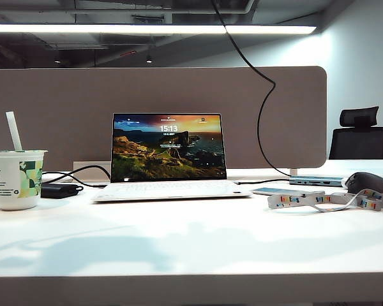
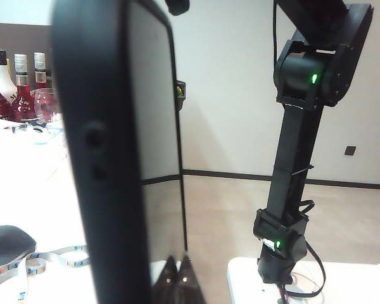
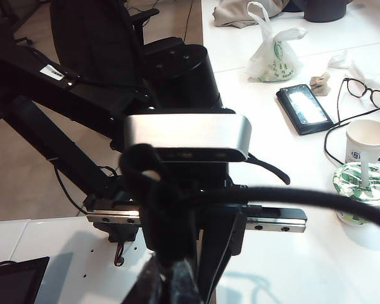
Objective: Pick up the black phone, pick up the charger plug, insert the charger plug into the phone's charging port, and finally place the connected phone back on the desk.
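Note:
The black phone [image 2: 107, 158] stands upright and very close in the left wrist view, and my left gripper [image 2: 178, 273] is shut on its lower part. Seen from the right wrist, my right gripper [image 3: 172, 282] is shut on the charger plug [image 3: 157, 209], a blurred black housing rising from the fingertips. Its thin black cable [image 3: 316, 199] trails off sideways. The plug sits just in front of the left arm's silver wrist camera [image 3: 187, 136]. I cannot make out the plug's metal tip or the charging port. Neither gripper nor the black phone shows in the exterior view of the desk [image 1: 191, 242].
On the desk stand an open laptop [image 1: 169, 153], a paper cup [image 1: 16, 175], a black power brick [image 1: 59, 190], a pale phone [image 1: 287, 190], a lanyard [image 1: 319, 201] and a dark mouse [image 1: 369, 183]. The right arm [image 2: 297, 158] stands beside the phone. Bottles [image 2: 16, 88] line a far table.

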You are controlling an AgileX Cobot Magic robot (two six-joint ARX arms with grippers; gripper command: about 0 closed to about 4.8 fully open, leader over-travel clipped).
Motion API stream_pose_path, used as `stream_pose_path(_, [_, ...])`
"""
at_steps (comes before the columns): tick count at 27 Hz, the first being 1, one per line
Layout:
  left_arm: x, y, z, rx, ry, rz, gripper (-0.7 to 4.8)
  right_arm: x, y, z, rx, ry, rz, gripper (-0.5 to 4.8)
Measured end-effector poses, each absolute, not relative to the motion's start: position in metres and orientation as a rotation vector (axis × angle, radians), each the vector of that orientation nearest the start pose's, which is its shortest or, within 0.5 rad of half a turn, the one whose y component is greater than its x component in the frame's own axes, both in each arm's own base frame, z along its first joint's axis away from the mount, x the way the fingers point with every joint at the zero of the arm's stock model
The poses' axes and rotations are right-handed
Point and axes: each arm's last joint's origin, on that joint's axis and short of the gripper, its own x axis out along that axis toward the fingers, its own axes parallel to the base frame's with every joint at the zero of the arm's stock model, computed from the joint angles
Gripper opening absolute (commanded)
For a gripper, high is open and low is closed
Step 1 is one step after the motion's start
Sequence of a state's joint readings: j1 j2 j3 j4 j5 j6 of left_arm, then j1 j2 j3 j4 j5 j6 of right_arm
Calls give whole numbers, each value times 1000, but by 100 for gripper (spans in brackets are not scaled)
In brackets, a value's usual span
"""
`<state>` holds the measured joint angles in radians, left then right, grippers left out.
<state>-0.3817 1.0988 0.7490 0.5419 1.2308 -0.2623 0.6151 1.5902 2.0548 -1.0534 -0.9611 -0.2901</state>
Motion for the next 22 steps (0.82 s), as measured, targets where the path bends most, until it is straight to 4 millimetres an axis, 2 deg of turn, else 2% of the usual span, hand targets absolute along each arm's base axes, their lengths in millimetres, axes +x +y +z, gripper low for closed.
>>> stream_pose_path(22, [200,-110,326,-115,16,-1615,-6,220,184,485,-120,411,1578,-7])
